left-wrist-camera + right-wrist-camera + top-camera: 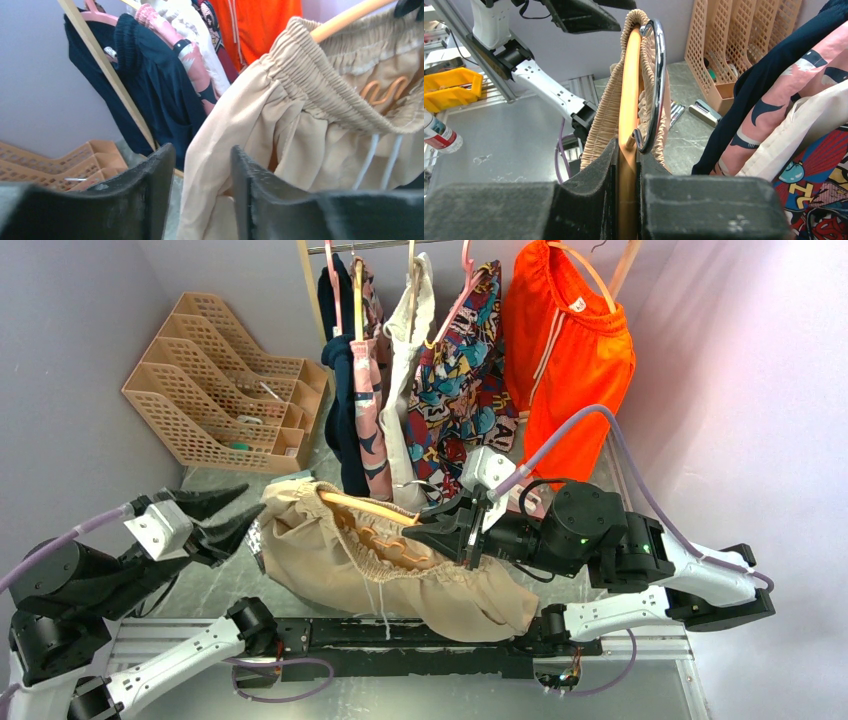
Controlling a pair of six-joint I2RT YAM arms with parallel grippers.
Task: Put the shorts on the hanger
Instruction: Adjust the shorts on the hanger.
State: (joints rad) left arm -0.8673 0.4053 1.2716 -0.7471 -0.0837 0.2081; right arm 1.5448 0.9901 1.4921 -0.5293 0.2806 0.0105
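Observation:
The beige shorts [330, 560] hang with their gathered waistband stretched over the pale orange hanger [365, 508], white drawstring dangling at the front. My right gripper [440, 530] is shut on the hanger's bar [629, 90] just below its chrome hook [656, 75]. My left gripper [240, 510] stands open at the shorts' left edge. In the left wrist view a fold of the beige fabric [240, 115] shows in the gap between its fingers [155, 190], just beyond the tips. The hanger's wavy bar [385, 90] shows inside the waistband.
A clothes rail at the back holds a navy garment [340, 390], a cream one, a patterned one and bright orange shorts [570, 360]. A tan lattice file organiser [220, 380] stands back left. A bottle [439, 135] and a yellow part [449, 87] lie beyond the left arm.

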